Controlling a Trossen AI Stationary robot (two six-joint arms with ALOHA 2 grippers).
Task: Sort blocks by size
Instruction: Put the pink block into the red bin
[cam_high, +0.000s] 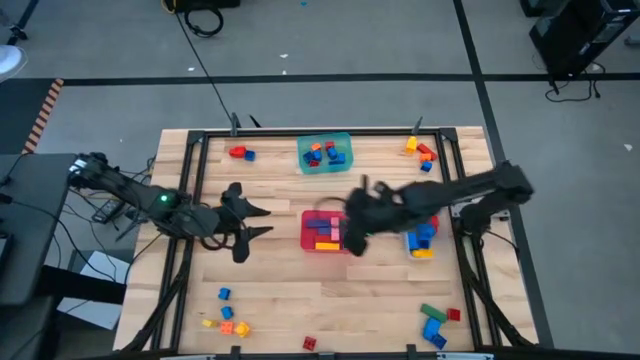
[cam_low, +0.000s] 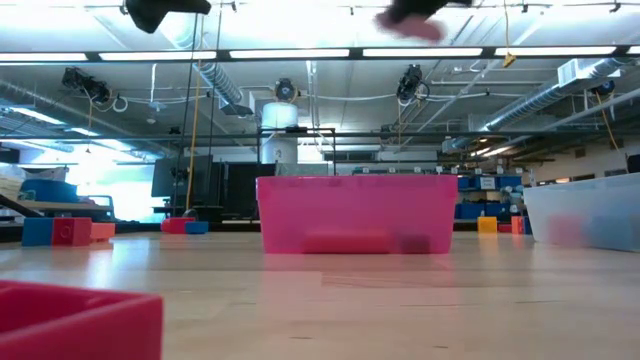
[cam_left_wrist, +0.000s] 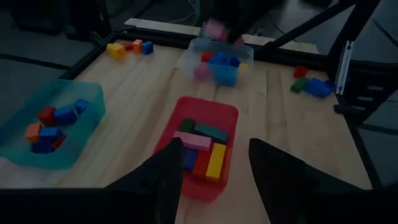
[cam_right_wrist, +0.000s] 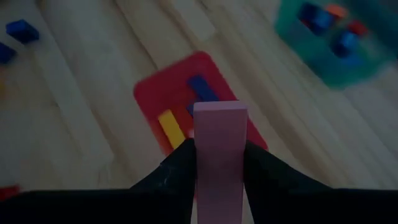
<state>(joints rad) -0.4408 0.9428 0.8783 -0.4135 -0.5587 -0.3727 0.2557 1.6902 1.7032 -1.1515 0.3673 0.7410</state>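
Note:
My right gripper (cam_high: 352, 232) hangs above the red tub (cam_high: 308, 240) at mid-table, shut on a long pink block (cam_right_wrist: 219, 134). The tub holds several bars: yellow, pink, green, blue. The pink block also shows far off in the left wrist view (cam_left_wrist: 214, 28). My left gripper (cam_high: 255, 220) is open and empty, left of the red tub, its fingers pointing at the tub (cam_left_wrist: 200, 118). A teal tub (cam_high: 345, 140) of small blocks stands at the far side. A clear tub (cam_high: 422, 240) of blue blocks stands to the right. My right gripper pinches the pink block between its two fingers (cam_right_wrist: 180, 163), which lie on its two long sides (cam_right_wrist: 200, 155). The block runs along the fingers and its free end (cam_right_wrist: 219, 112) sticks out past their tips. It is lifted clear above the red tub.
Loose blocks lie at the far left (cam_high: 240, 153), far right (cam_high: 422, 152), near left (cam_high: 225, 318), near middle (cam_high: 310, 343) and near right (cam_high: 435, 325). The black frame rails (cam_high: 190, 170) run along the table's sides. A red block (cam_low: 70, 318) sits close to the low camera.

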